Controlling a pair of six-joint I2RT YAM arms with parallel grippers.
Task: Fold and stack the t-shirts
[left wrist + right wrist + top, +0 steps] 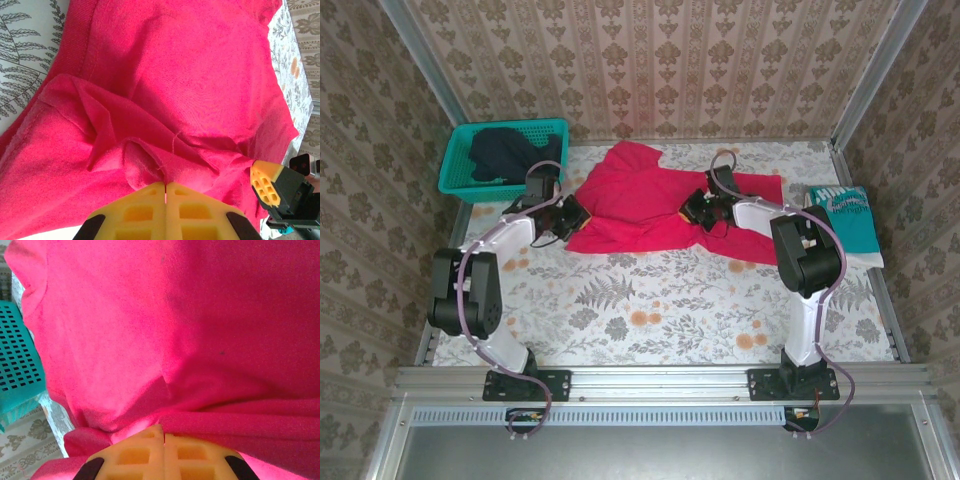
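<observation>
Nearest the arm bases, the fern-and-flower patterned desk [650, 300] runs up to the soft, plain red-pink t-shirt [630, 195], which lies spread and rumpled across the far middle of it. Both arms are in on that shirt.

The left gripper [570, 215] sits at the shirt's left edge. From the left wrist, its yellow foam fingers [140, 212] are clenched, pads pressed flat together. A raised fold of the cloth runs straight into the tips, so that's a pinch on the red-pink t-shirt.

Over on the shirt's near right part is the right gripper [698, 208]. From its own wrist, the yellow fingers [135, 455] are clenched too, pads meeting. A fold of the cloth is bunched right at the tips, so it is grasping the same shirt.

Just right of the red-pink t-shirt, near but not touching, a folded teal t-shirt with white print [848, 215] lies flat at the desk's right edge.

Farther back and left of the red-pink t-shirt stands a teal plastic basket with perforated walls [455, 178]. A dark navy-black t-shirt [505, 155] is heaped inside it.
</observation>
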